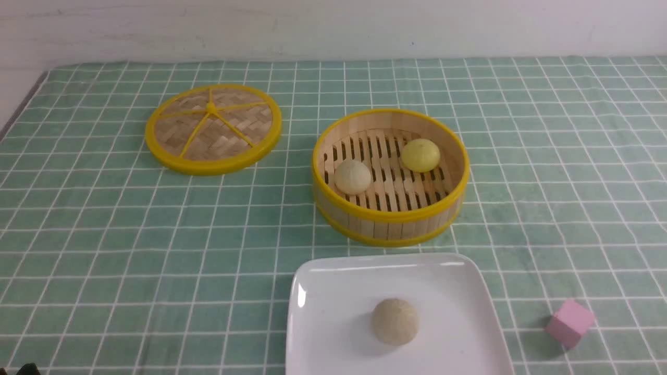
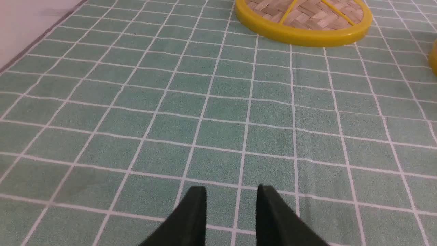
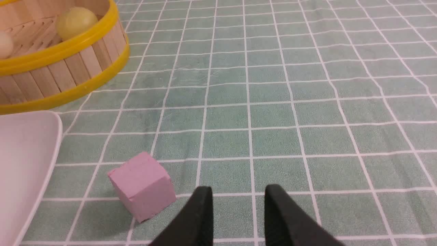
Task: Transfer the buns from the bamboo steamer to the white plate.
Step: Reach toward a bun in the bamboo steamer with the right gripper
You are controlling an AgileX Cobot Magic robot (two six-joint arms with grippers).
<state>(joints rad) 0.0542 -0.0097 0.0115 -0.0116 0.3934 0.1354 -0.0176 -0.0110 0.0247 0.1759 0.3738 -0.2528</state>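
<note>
The bamboo steamer [image 1: 391,221] stands mid-table with both buns on its slatted floor: the pale yellow bun [image 1: 420,154] at the back right and the cream-white bun [image 1: 353,176] at the front left. In front of it lies the white plate [image 1: 323,323], which carries a darker beige-tan bun [image 1: 395,321]. Only a sliver of my left gripper shows in the front view. My left gripper [image 2: 231,188] hovers open over bare cloth, far from the steamer. My right gripper [image 3: 238,187] is open and empty too, with the steamer [image 3: 61,75], yellow bun [image 3: 75,21] and plate [image 3: 20,164] off to one side.
The flat woven lid [image 1: 213,128] with its yellow rim lies at the back left, also seen as the lid [image 2: 304,20] ahead of the left gripper. A pink cube [image 1: 570,322] sits right of the plate, close to the right fingers as the cube [image 3: 141,186]. Green checked cloth covers the table.
</note>
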